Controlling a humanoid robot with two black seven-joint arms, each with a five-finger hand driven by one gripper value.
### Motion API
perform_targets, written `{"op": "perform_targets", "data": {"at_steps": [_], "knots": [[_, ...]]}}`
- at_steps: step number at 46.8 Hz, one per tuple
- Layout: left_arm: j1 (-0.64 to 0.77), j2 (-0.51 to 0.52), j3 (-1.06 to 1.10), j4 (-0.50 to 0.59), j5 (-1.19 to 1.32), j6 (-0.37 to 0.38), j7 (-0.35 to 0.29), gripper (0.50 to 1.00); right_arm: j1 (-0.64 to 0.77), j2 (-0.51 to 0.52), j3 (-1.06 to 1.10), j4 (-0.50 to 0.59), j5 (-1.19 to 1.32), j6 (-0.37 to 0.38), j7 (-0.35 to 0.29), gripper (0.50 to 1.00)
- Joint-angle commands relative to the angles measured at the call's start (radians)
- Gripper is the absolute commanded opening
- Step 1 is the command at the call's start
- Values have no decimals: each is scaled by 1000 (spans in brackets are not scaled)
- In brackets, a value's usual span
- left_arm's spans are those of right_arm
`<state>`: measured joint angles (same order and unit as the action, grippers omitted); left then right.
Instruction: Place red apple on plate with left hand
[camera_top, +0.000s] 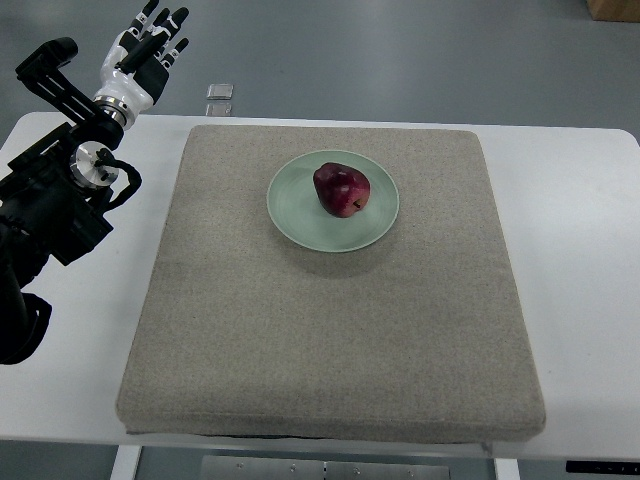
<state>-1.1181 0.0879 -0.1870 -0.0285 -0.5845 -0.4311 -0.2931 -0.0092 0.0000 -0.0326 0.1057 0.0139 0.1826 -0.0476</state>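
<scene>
The red apple (342, 189) rests on the plate (290, 210), well to the right of the left hand (147, 50), which is empty, fingers loosely extended. Placement appears complete; keep the hand clear of the mat (330, 350) and table (580, 250). No legible markings.

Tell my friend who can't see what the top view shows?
A red apple sits on a pale green plate on a grey mat. The left robot hand is raised at the table's far left corner, holding nothing.
</scene>
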Motion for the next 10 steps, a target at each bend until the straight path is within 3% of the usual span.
{"op": "perform_targets", "data": {"at_steps": [1,10], "knots": [[0,-2,-2,1,0,0,0,992,0,0,-3,5,0,9,0,930],[-3,0,-2,1,-2,0,0,992,-9,0,-7,14,-5,12,3,932]]}}
